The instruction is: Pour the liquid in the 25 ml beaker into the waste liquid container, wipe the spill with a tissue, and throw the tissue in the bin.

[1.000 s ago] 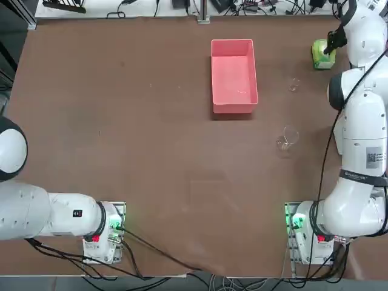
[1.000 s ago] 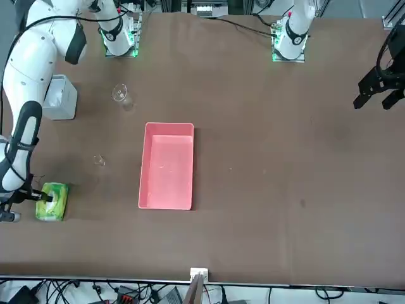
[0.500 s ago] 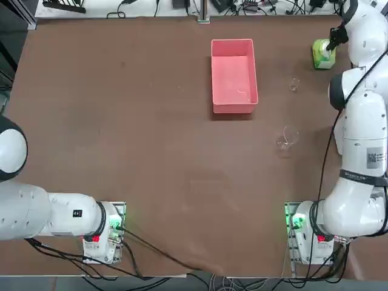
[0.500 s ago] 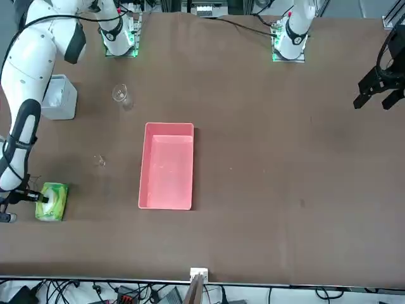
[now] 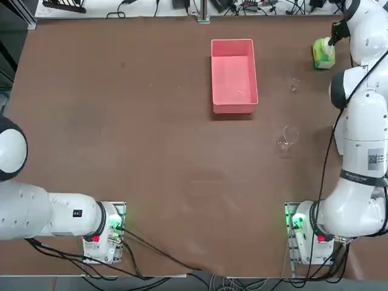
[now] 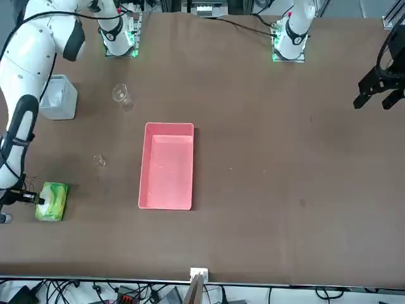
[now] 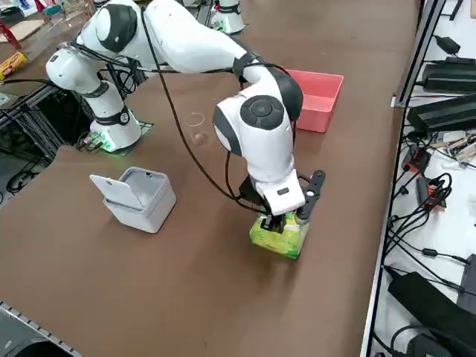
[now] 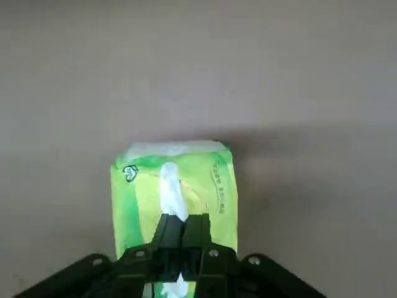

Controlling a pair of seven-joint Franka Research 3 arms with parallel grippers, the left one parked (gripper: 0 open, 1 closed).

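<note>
We see a counter [image 5: 151, 133] with a matt brown surface, smooth and faintly mottled. The waste liquid container [image 5: 233, 76] looks like pink plastic with a soft, low sheen. The 25 ml beaker [image 5: 294, 85] and the larger beaker [image 5: 287, 138] are clear glass, nearly lost against the brown. The bin [image 7: 140, 198] reads as pale grey plastic, matt and smooth. The tissue pack [image 8: 175, 192] wears a glossy green plastic film, and the white tissue [image 8: 171, 195] rising from its slot looks like soft, thin paper. The end effector [image 8: 183, 233] has matt black fingers [image 8: 167, 239], while the arm's shells [image 7: 260, 126] are glossy white plastic.
</note>
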